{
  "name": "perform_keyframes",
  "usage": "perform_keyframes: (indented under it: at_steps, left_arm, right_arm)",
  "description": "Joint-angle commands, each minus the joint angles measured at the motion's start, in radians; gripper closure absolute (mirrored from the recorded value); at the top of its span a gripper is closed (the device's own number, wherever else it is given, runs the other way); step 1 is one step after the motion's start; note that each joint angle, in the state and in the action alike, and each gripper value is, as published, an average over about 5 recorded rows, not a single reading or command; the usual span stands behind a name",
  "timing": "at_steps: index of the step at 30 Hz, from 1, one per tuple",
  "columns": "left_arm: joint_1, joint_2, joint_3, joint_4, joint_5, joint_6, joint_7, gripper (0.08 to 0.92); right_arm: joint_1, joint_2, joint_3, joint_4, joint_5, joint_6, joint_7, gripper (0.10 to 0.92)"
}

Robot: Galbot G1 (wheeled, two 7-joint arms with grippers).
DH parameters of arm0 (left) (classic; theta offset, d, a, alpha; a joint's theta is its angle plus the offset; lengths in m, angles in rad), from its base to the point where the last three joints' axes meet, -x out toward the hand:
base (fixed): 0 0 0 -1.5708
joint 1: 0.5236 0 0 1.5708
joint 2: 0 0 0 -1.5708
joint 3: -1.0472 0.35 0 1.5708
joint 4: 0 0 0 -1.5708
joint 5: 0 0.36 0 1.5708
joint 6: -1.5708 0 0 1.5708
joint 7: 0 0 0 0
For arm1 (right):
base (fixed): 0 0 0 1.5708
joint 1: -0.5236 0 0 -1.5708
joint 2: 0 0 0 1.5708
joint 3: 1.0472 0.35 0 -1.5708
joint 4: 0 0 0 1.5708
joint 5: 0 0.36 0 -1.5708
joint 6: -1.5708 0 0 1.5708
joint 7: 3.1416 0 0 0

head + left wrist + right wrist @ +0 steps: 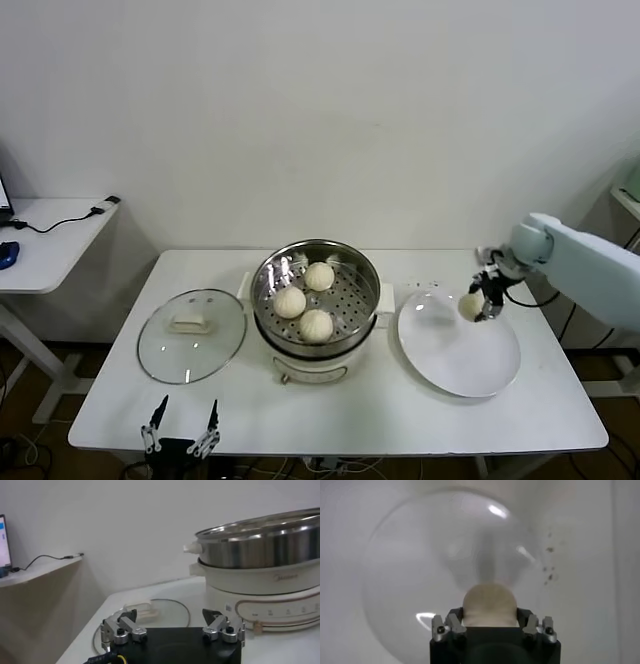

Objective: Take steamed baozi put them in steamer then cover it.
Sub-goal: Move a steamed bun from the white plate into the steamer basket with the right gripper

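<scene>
The steel steamer (263,290) stands at the table's middle with three baozi (290,301) on its perforated tray. My right gripper (482,306) is shut on the fourth baozi (469,305) and holds it above the white plate's (460,365) far edge. In the right wrist view the baozi (489,604) sits between the fingers over the plate (415,580). The glass cover (191,334) with its cream handle lies flat left of the steamer. My left gripper (181,428) is open and empty at the table's front edge; the left wrist view shows the steamer (260,555) and cover (150,611) beyond it.
A side desk (50,240) with a cable stands at the far left. The white plate is right of the steamer, with nothing lying on it. The table's (400,420) front strip is bare white surface.
</scene>
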Motion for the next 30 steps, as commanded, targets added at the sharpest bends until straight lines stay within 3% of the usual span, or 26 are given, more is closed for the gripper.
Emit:
perform_keyframes:
  at_steps: [1,10,19,30]
  left_arm:
    - [-0.004,0.002,0.018,-0.011,0.002,0.004,0.001,0.177]
    - [-0.013,0.011,0.046,-0.016,0.001,0.0,0.003,0.177]
    - [-0.012,0.025,0.034,-0.018,-0.013,-0.003,0.003,0.177]
    - [-0.016,0.034,0.024,-0.014,-0.029,-0.006,0.004,0.177]
  right_arm:
    - [0.511,0.196,-0.482,0.051,0.549,-0.053,0.015,0.331]
    - [0.574,0.39,-0.555,0.147,0.741,-0.119,0.071,0.337]
    - [0.477,0.523,-0.545,0.164,0.757,-0.157,0.147,0.331]
    - [0.34,0.551,-0.555,0.16,0.681,-0.178,0.193,0.33]
